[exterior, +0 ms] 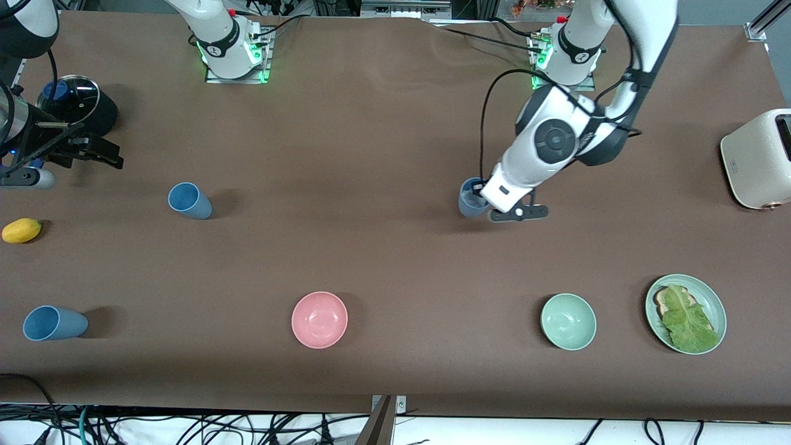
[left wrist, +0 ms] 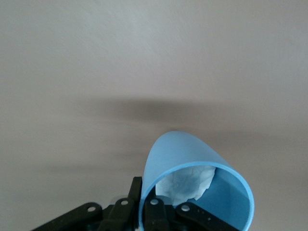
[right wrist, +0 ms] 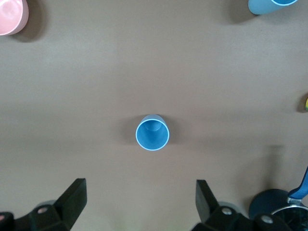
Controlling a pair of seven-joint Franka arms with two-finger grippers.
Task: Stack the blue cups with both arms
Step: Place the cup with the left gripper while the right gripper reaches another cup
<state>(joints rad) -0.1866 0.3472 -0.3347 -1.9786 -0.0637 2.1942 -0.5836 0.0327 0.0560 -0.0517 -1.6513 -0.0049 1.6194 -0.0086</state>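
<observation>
A greyish blue cup [exterior: 471, 199] is held in the air above the table's middle band, toward the left arm's end. My left gripper [exterior: 483, 195] is shut on its rim. In the left wrist view one finger [left wrist: 137, 187] is outside the wall of this cup [left wrist: 192, 159] and one inside, with crumpled white paper in the cup. A second blue cup [exterior: 190, 201] stands toward the right arm's end. A third blue cup [exterior: 54, 323] is nearer the front camera. My right gripper [exterior: 99, 153] hangs open and empty near the pot, with the second cup [right wrist: 152, 133] below and ahead of its gripper [right wrist: 139, 197].
A pink bowl [exterior: 319, 319], a pale green bowl [exterior: 568, 321] and a green plate [exterior: 717, 303] with toast and lettuce line the side near the front camera. A cream toaster [exterior: 757, 157] sits at the left arm's end. A lemon [exterior: 21, 230] and a lidded black pot [exterior: 77, 102] sit at the right arm's end.
</observation>
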